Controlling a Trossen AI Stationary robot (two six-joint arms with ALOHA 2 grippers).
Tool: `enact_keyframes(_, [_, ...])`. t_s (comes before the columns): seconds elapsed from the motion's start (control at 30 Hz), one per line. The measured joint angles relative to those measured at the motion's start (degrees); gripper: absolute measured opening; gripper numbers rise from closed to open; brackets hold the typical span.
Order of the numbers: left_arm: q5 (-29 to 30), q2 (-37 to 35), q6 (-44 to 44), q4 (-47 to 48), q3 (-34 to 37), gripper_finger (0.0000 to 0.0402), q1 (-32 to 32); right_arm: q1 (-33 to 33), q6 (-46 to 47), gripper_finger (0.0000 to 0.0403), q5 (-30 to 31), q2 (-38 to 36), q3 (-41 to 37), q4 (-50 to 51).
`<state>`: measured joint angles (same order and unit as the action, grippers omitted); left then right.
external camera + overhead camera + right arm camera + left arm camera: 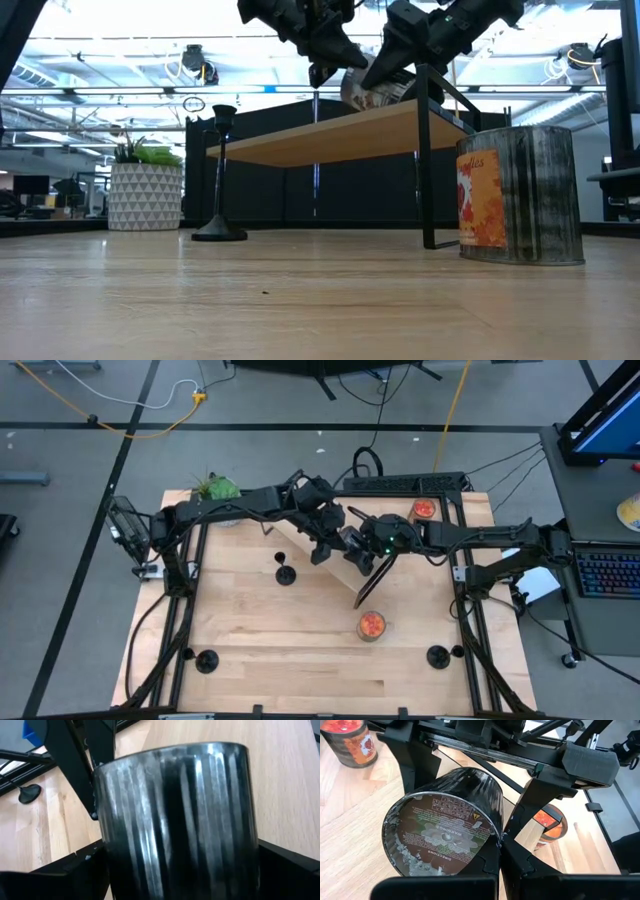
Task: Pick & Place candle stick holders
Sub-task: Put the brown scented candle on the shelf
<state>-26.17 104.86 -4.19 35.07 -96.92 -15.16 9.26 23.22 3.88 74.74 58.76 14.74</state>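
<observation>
Over the shelf (322, 536) at table centre, right gripper (362, 552) is clamped on a dark ribbed can (175, 810), tipped so its labelled bottom faces the left wrist camera. Left gripper (325, 548) hangs just beside it at 9 o'clock; its fingers are shut.

Risks, as I judge them: the tilted can slips out and rolls off the shelf, or the crowded grippers bump.

Nearest holder (285, 573) stands at 8 o'clock from the left gripper, untouched, long axis vertical, cup up, thin stem, so easy to tip. Two more holders (207, 660) sit at the 7 and 5 o'clock corners.
</observation>
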Motion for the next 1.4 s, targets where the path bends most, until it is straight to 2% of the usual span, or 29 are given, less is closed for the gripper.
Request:
enact_keyframes(0.23, [1.28, 0.00, 0.40, -0.29, -0.04, 0.0000, 0.96, 0.09, -0.79, 0.0375, 0.09, -0.02, 0.07, -0.16])
enact_keyframes(0.53, [0.81, 0.00, 1.88, -1.05, -0.04, 0.0000, 1.53, 0.07, -2.07, 0.0345, -0.90, 2.16, 0.26, -0.85])
enact_keyframes(0.83, [0.68, 0.00, 2.79, -1.17, -0.07, 0.0002, 1.58, 0.09, -1.50, 0.0339, -0.82, 2.62, 0.28, -0.58])
enact_keyframes(0.93, [1.24, 0.00, 3.51, -1.14, -0.07, 0.0025, 1.60, 0.16, -0.21, 0.0337, -0.32, 2.62, 0.26, -0.37])
enact_keyframes(1.13, [3.10, -1.05, 4.76, 1.00, -0.02, 0.0104, 0.60, 0.59, 2.14, 0.0334, 0.81, 2.52, 0.20, -0.24])
enact_keyframes(1.27, [4.91, -3.75, 4.89, 5.19, 0.00, 0.0148, 0.00, 0.66, 2.13, 0.0334, 1.79, 2.25, 0.11, 0.09])
enact_keyframes(1.4, [8.28, -6.99, 4.96, 8.75, 0.00, 0.0176, -0.45, 0.66, 1.88, 0.0334, 3.44, 1.79, 0.07, 0.53])
